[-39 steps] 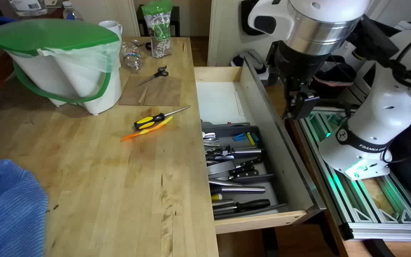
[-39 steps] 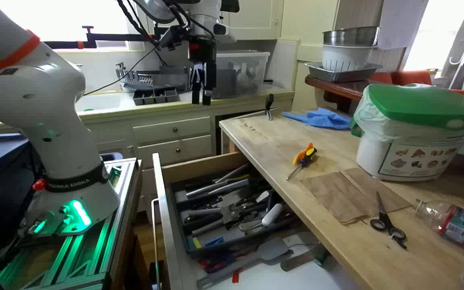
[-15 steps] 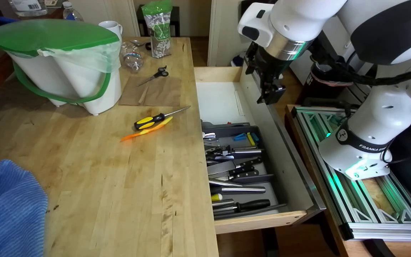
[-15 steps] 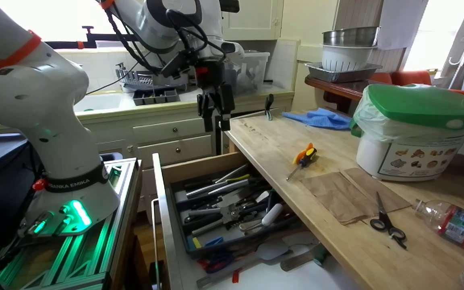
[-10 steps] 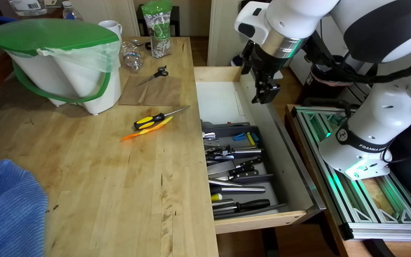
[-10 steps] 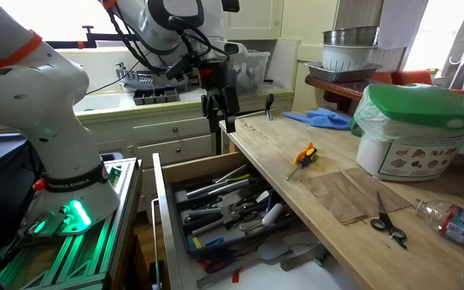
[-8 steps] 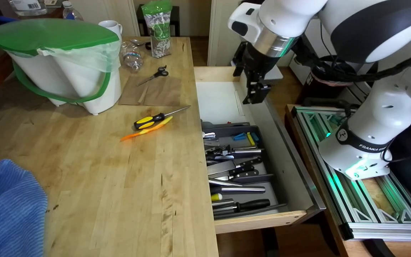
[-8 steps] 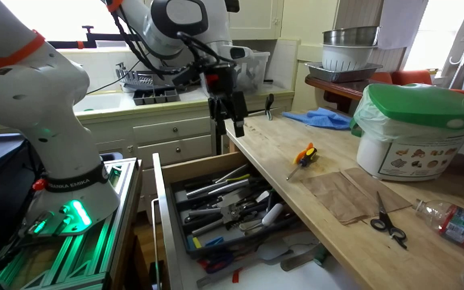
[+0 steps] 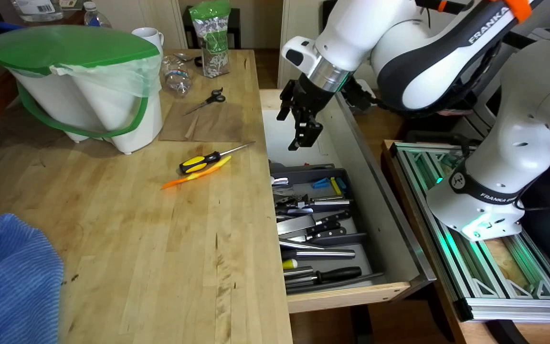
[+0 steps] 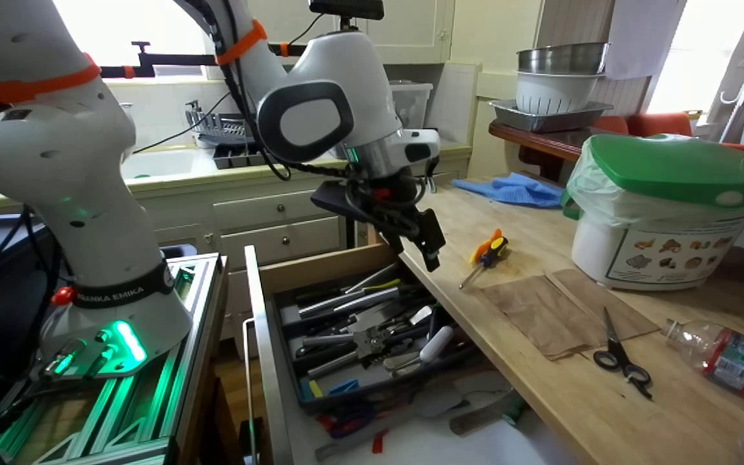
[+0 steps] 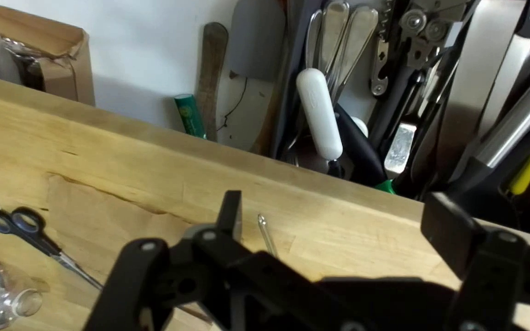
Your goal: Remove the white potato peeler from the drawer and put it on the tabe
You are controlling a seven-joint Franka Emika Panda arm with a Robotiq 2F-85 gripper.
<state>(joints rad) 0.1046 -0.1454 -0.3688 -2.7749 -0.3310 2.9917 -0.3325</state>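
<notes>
The jaws stood wide apart with nothing between them, the gripper [image 11: 338, 225] near the edge of the butcher-block table [image 9: 160, 258]. The drawer [image 9: 375, 205] was open; grasp, lift and placing all seemed left to do, since in the cutlery tray [image 9: 303, 176] lay the white-handled utensil [image 11: 319, 115], presumably the potato peeler. Counted: one such table, one open drawer, one green-lidded bin [image 9: 89, 102], one blue cloth [image 9: 15, 277], one screwdriver [image 9: 208, 159], at least three silver flatware handles [image 11: 360, 39], one clearly white-handled utensil.
</notes>
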